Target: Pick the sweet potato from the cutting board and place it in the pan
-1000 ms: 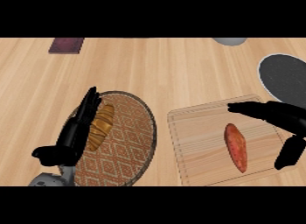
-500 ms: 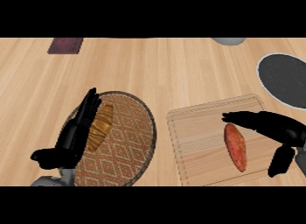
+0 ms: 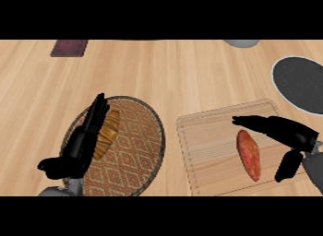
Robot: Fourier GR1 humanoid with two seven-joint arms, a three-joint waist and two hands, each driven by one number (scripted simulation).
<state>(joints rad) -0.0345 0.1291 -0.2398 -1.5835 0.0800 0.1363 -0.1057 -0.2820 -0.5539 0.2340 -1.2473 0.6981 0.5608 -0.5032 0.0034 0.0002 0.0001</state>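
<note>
**Slip risk at grasp**

R hand (image 3: pixel 291 134) seen spread open, nothing held. Sweet potato (image 3: pixel 248 155) flat on cutting board (image 3: pixel 205 138), just left of palm, within the open span. If closed off-centre, tapered potato could be rolled or squeezed out. Pan (image 3: pixel 307 85) beyond hand, well apart.

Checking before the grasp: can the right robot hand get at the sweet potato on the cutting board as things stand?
Probably yes. The right robot hand is open just beside the sweet potato, fingers past its far end and thumb at its right, and nothing lies on the cutting board between them.
</note>
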